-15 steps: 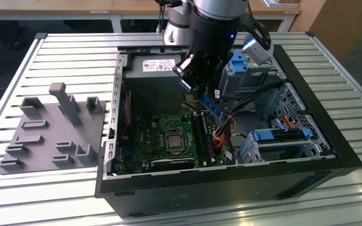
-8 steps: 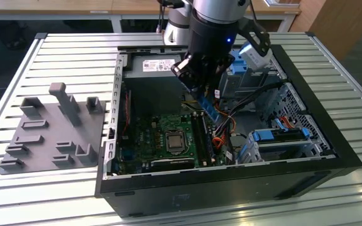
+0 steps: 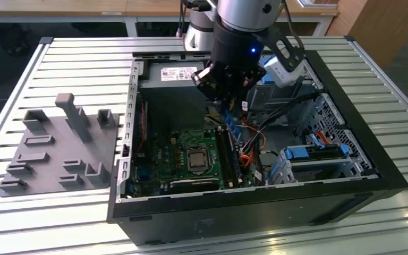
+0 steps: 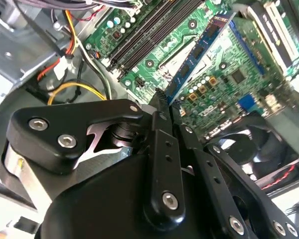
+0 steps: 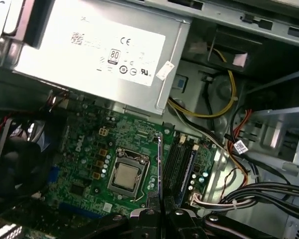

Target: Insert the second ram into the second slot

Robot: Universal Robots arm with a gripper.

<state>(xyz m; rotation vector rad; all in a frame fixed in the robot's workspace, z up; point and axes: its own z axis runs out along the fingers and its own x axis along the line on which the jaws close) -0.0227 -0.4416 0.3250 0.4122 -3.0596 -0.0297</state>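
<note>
My gripper hangs inside the open computer case, shut on the second ram, a thin blue stick with black chips. In the second wrist view the ram juts out from between the black fingers and hovers at a slant over the green motherboard. In the first wrist view I see the ram edge-on, between the processor socket and the long memory slots. It stands above the board, not seated. A blue strip runs along one of the slots.
The power supply sits at the far end of the case. Cable bundles and blue drive-bay brackets crowd the exterior view's right. A black fan is beside the board. A grey fixture plate lies on the slatted table outside the case.
</note>
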